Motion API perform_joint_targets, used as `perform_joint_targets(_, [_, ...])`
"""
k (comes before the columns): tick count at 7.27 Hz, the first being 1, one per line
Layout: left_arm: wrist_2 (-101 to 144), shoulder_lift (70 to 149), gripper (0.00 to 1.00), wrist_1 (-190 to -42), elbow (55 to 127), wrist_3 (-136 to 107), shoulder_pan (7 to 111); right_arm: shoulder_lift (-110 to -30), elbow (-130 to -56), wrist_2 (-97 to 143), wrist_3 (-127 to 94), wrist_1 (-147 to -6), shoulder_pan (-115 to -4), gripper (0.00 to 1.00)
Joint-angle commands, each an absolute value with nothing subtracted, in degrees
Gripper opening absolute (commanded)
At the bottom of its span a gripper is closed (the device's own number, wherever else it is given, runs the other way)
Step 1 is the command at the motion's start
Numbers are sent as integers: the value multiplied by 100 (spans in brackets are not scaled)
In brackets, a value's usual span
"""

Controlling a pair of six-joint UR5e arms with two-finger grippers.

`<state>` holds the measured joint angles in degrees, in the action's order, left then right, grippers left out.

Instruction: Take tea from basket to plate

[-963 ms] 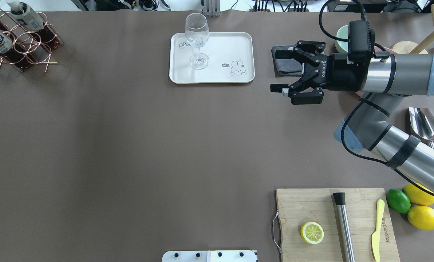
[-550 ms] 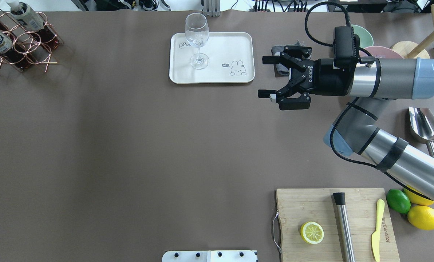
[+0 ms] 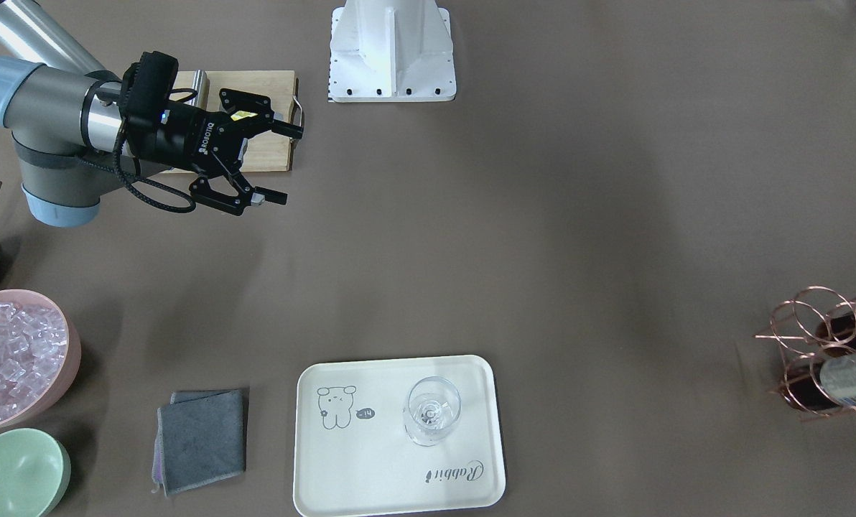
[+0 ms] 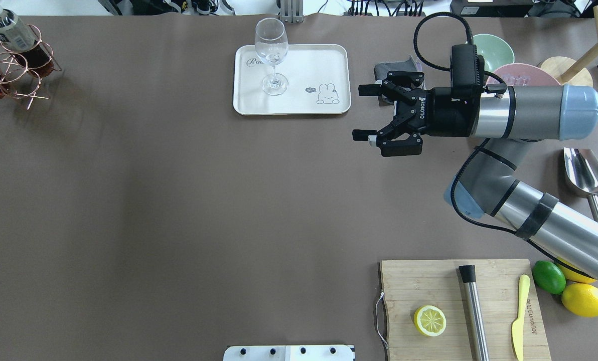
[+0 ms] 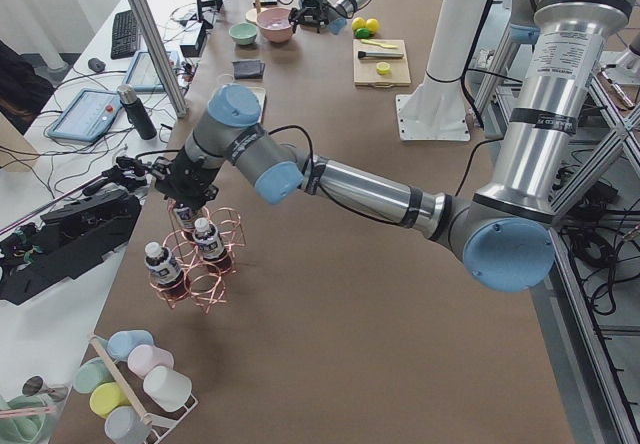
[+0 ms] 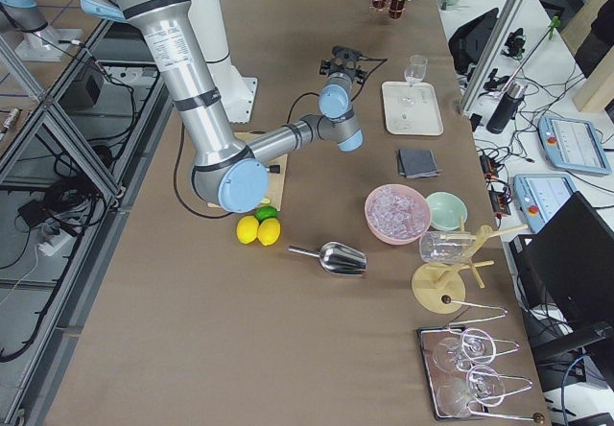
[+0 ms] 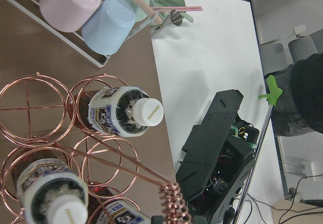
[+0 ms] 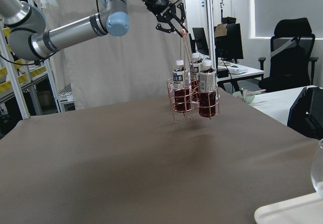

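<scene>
The copper wire basket (image 4: pixel 9 70) is at the table's far left corner and holds several tea bottles (image 4: pixel 9 27). My left gripper (image 8: pixel 174 24) is shut on the basket's coiled handle (image 7: pixel 171 204) and holds the basket (image 8: pixel 194 105) just above the table. The bottles show from above in the left wrist view (image 7: pixel 126 114). The cream plate (image 4: pixel 304 65) carries a wine glass (image 4: pixel 271 55). My right gripper (image 4: pixel 359 112) is open and empty, hovering to the right of the plate, and it also shows in the front view (image 3: pixel 287 164).
A grey cloth (image 3: pixel 202 438), a pink ice bowl (image 3: pixel 11 359) and a green bowl (image 3: pixel 15 474) lie beside the plate. A cutting board (image 4: pixel 429 281) with a lemon half, a metal scoop (image 4: pixel 585 173) and whole citrus are at the right. A cup rack (image 7: pixel 86 12) stands past the basket.
The basket has moved further left in the overhead view, carried by the handle. My right gripper has come down slightly and stayed open.
</scene>
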<state>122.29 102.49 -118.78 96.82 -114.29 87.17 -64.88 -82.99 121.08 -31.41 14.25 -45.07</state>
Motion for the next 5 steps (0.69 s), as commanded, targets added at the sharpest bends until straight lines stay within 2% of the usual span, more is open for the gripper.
perform_joint_targets(1, [12584, 9853, 0, -10366, 11534, -11426, 8254, -6811, -8340, 12804, -3112, 1485, -4544, 99])
perform_joint_targets(2, [12864, 9896, 0, -9788, 12288, -11713, 7905, -6855, -8358, 13032, -2929, 1477, -4640, 99])
perform_joint_targets(3, [12850, 10236, 0, -9295, 12713, -12186, 7379, -6951, -8367, 13226, -2535, 1468, -4771, 99])
perform_joint_targets(4, [12867, 10779, 0, -8812, 12961, -12504, 6930, -7126, -8445, 13280, -1922, 1520, -4851, 100])
perform_joint_targets(5, [12789, 11376, 0, -8180, 12912, -12620, 6221, -7372, -8577, 13254, -1237, 1521, -4860, 100])
